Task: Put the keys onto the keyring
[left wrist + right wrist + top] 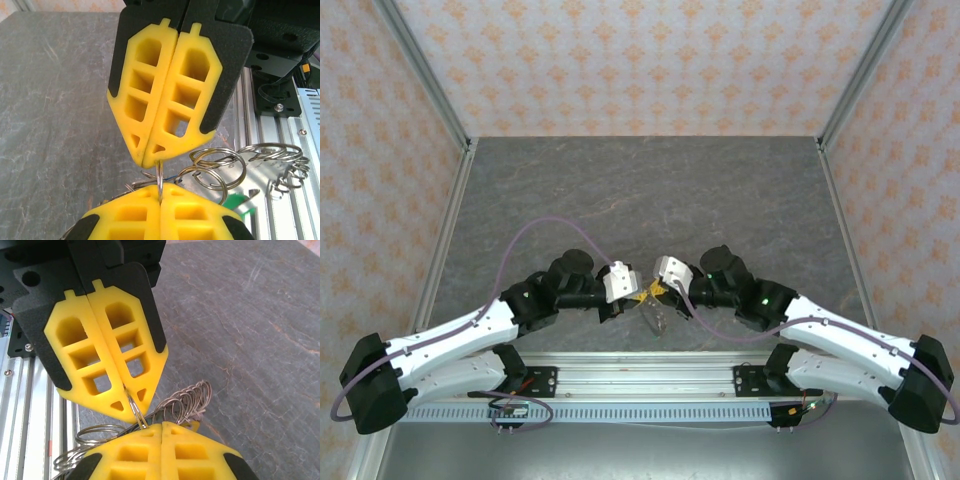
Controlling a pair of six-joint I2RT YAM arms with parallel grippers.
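Left gripper (160, 196) shut on the thin wire of the keyring (159, 178) | right gripper (146, 159) tip to tip with it, pinching the same wire | metal split rings (216, 167) and green tag (243, 207) bunched just beside | both grippers meet above the bench (640, 190), near its near edge

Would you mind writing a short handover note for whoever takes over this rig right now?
Left gripper: shut on a thin metal ring, tip to tip with the right gripper.
Right gripper: shut on the same ring.
Things: a bunch of metal rings hangs beside the grippers, above the table's near edge; a green tag shows below it.
Done: one ring pinched by both grippers.
Left: whether any key is threaded cannot be told; check, then thread the keys.
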